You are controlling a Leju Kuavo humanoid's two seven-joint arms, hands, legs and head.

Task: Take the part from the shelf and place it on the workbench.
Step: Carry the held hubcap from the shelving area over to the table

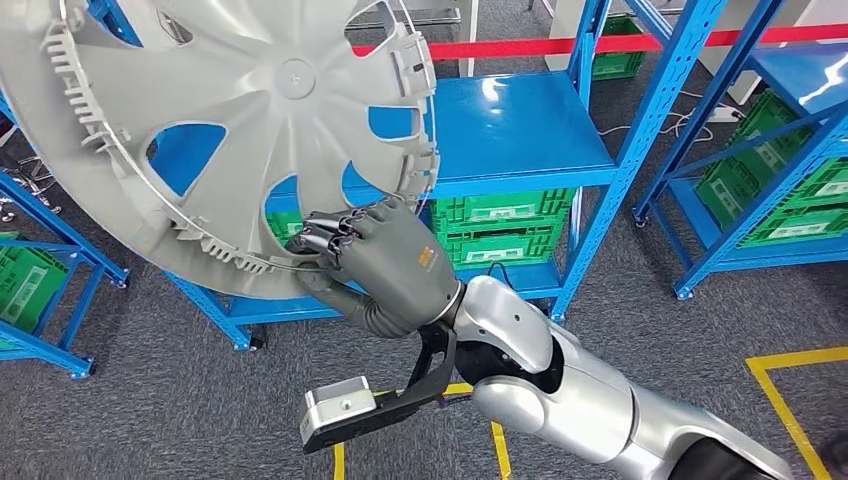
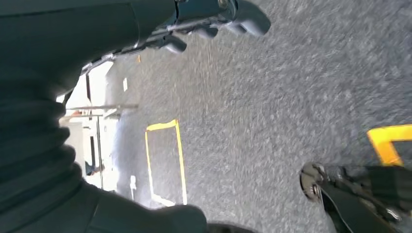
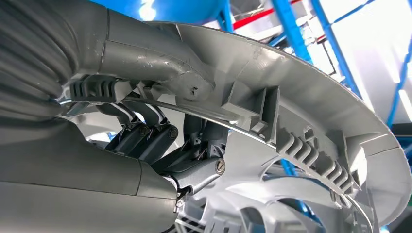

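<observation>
The right robot hand is clamped on the lower rim of the part, a large grey plastic wheel cover. The part is held raised and tilted in front of the blue shelf, its ribbed inner face toward the head camera. In the right wrist view the thumb presses on one side of the rim and the dark fingers curl under the other side. Green crates sit on the shelf's lower level. The left robot hand hangs over grey carpeted floor marked with yellow tape; its fingers appear extended, with nothing seen in them.
</observation>
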